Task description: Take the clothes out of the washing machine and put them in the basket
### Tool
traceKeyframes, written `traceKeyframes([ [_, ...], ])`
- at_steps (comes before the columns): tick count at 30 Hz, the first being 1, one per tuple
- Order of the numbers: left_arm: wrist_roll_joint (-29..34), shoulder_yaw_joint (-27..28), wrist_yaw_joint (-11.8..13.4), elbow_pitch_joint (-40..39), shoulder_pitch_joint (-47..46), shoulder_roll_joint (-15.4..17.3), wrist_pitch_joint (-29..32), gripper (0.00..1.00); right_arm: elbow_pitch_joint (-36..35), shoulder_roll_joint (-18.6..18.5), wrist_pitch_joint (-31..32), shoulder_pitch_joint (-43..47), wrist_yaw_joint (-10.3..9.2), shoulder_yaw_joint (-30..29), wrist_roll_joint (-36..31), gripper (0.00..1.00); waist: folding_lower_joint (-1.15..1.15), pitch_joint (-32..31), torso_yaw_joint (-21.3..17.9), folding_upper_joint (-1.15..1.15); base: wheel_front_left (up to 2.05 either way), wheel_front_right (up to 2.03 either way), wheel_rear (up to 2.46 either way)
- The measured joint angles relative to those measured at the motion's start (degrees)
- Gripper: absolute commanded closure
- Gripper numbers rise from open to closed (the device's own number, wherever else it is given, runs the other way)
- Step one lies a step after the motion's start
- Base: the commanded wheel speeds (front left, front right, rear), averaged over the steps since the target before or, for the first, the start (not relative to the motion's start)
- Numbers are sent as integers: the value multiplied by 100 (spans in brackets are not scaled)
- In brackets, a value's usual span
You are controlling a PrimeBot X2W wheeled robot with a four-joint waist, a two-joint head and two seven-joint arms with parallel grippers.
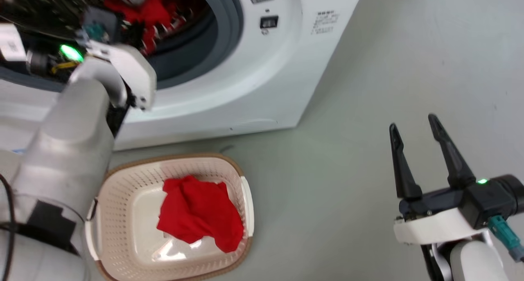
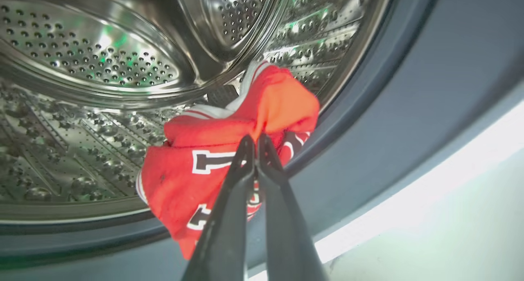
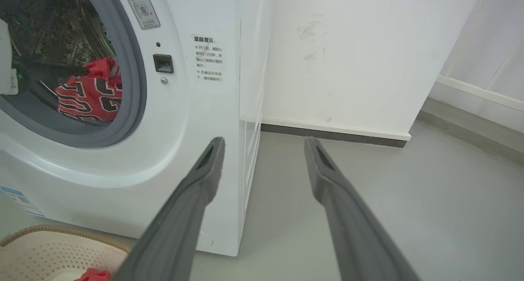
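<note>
Jersey (image 2: 192, 183) in washer drum (image 2: 82, 68), left jaws pinching; plain garment (image 1: 196, 215) in basket (image 1: 118, 207)

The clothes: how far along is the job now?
Done: the plain red garment lies in the basket. In hand: the left end effector is shut on the jersey at the mouth of the washing machine. Left: lifting the jersey out and dropping it into the basket. The right end effector is open, holding nothing.

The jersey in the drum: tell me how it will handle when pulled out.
Likely floppy: the jersey bunches and folds where the left gripper pinches it, so it should dangle. Probably light: a fingertip pinch holds it up. Its lower edge may drag over the grey door seal.
</note>
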Motion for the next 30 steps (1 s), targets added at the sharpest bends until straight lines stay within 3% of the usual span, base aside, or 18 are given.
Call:
traceKeyframes([
  [8, -55, -29, 94, -625, 761, -73, -347, 100, 73, -1, 0, 442, 0, 4, -102, 0, 0, -728, 293, 0, 0, 0, 0],
  [15, 12, -66, 377, -1727, 1195, 176, -390, 100, 122, -1, 0, 727, 0, 40, -143, 0, -1, -1255, 585, 0, 0, 0, 0],
  [22, -5, -25, 835, -3340, 1851, 610, -74, 100, 160, -2, 0, 887, 0, 76, -141, 0, 0, -1639, 752, 0, 0, 0, 0],
  [30, -48, 118, 1535, -5468, 2657, 1276, 459, 100, 191, -1, 0, 1055, 0, 115, -132, 0, 0, -1943, 819, 0, 0, 0, 0],
])
